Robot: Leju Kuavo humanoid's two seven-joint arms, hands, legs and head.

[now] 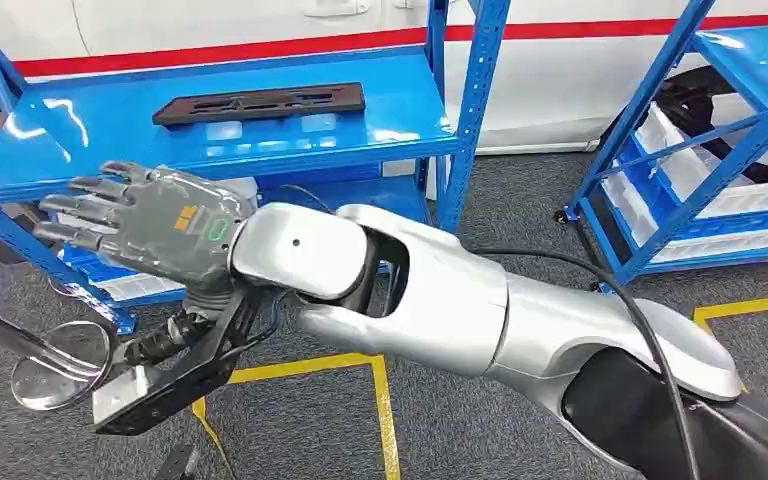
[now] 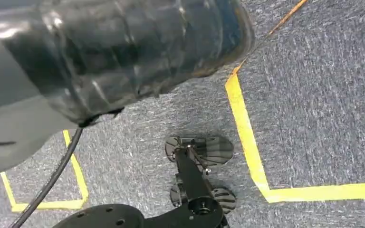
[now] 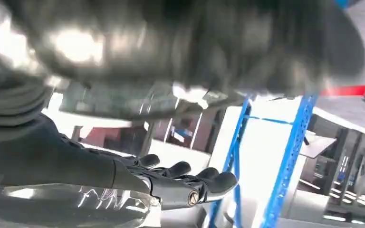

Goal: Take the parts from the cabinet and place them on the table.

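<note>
A long flat black part (image 1: 260,103) lies on the top blue shelf (image 1: 80,130) of the cabinet. My right arm crosses from the lower right, and my right hand (image 1: 145,225) hovers in front of the shelf's front edge, below and left of the part. Its fingers are stretched out and apart, holding nothing. The right wrist view shows the dark fingers (image 3: 185,183) extended beside a blue upright (image 3: 290,156). In the left wrist view, a dark rounded part looms close and blurred above the carpet.
A second blue rack (image 1: 660,150) with white bins (image 1: 750,195) stands at the right. White bins (image 1: 140,287) sit on the cabinet's lower shelf. Yellow tape lines (image 1: 385,400) mark the grey carpet. A shiny round metal piece (image 1: 55,365) sits at lower left.
</note>
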